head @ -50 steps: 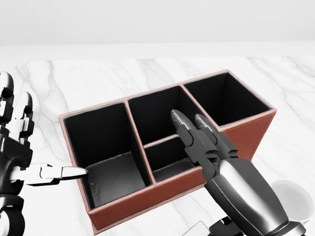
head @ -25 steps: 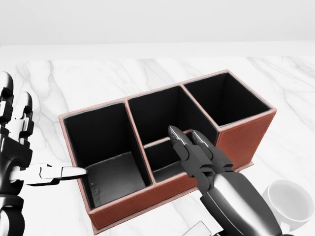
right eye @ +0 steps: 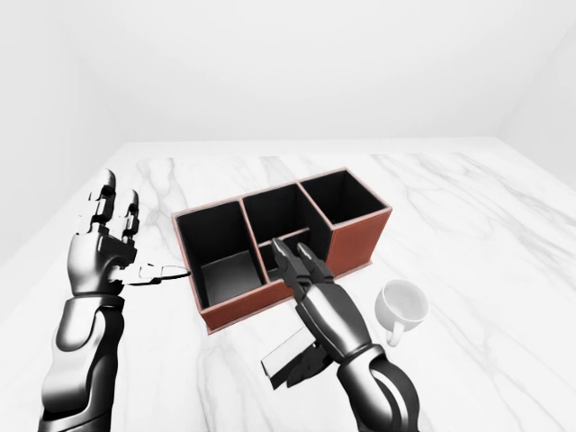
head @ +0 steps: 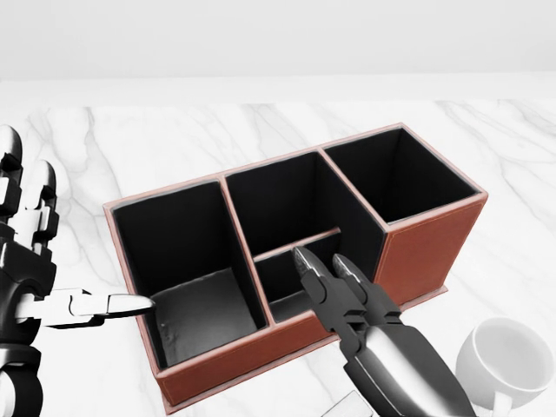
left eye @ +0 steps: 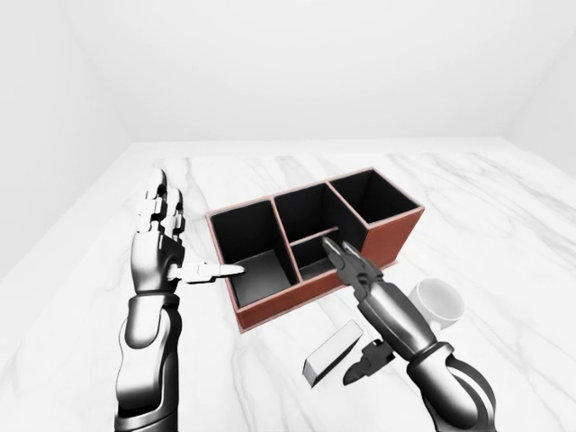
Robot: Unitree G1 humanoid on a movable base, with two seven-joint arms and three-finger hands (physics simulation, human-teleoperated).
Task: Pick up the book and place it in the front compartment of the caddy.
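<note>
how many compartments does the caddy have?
4 in the caddy: a large one at the head view's left, a large one at its right, and two in the middle, one above the other.

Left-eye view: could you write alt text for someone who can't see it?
A red-brown caddy with empty black compartments sits on a white marble table. The right hand reaches over its near edge above a white book; the left hand hovers open beside it, a white mug nearby.

- White marble table (left eye: pixel 504 207) with grey veins.
- 3 things rest on it: a brown caddy (left eye: pixel 396 238), a white mug (left eye: pixel 438 300), a white book (left eye: pixel 331 353).
</note>
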